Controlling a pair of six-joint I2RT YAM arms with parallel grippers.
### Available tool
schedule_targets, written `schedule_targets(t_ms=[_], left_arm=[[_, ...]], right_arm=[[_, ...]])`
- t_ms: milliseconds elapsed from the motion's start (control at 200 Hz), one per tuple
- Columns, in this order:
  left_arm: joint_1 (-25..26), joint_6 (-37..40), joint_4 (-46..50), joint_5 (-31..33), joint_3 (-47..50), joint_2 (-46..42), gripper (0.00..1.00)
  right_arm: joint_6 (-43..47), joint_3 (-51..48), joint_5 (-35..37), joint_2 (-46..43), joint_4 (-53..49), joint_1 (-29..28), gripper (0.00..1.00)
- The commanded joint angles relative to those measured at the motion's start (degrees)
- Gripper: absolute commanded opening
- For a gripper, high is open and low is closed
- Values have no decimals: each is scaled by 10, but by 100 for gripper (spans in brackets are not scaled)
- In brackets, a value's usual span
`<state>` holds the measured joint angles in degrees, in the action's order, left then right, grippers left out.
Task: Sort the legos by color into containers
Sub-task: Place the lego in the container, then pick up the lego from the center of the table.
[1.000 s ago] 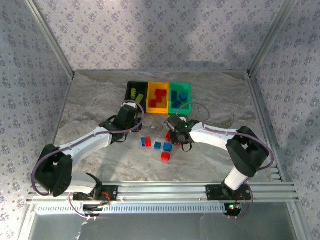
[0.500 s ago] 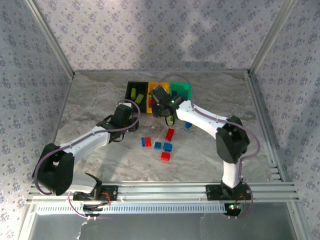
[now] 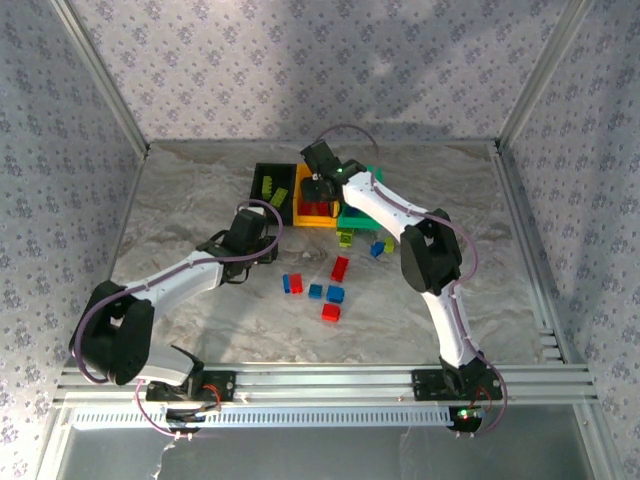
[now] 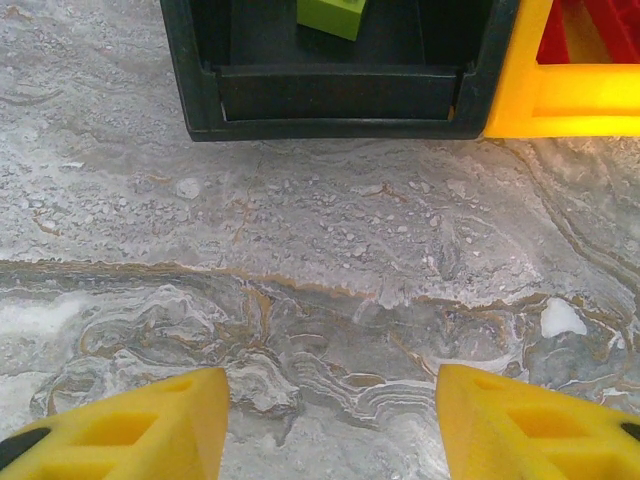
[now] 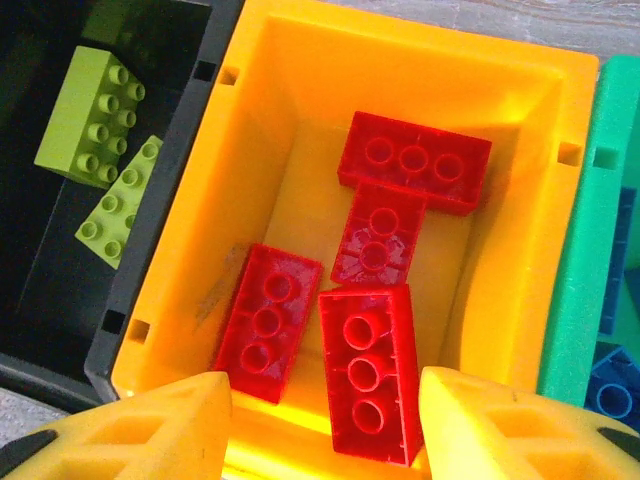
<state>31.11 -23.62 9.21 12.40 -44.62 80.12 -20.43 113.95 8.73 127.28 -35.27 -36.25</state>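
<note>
Grey marbled worktop [image 3: 180,190]: at upper centre the right fingers [image 5: 150,425] hang spread over the yellow bin [image 5: 520,90], with a red brick [image 5: 365,370] lying loose beneath them, apparently just released. The left fingers [image 4: 140,425] are spread and empty below the black bin [image 4: 340,95]. Next, fetch one of the loose legos [image 3: 340,268] mid-frame.

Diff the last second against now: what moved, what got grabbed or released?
The right gripper swung from the loose legos up to the yellow bin and opened; a red brick lies in the bin right below it, apparently just dropped. The left gripper stayed open before the black bin; the loose legos kept their places.
</note>
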Motion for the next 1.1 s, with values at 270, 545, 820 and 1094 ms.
schedule_targets(t_ms=[270,545,820,1094], left_arm=[[-2,-6,-11,-7,2,-2,57],[-2,-10,-17,-18,5,-1,57],[-2,-10,-20,-15,9,-2,57],[-2,-10,-22,-14,9,2,57]], right_arm=[[8,-244,29,-200,40,-31,53],[-22,-447,20,-325,61,-2,53],[-5,-501,-6,-311,68,46,53],[24,-476,-8,-278,59,62,52]])
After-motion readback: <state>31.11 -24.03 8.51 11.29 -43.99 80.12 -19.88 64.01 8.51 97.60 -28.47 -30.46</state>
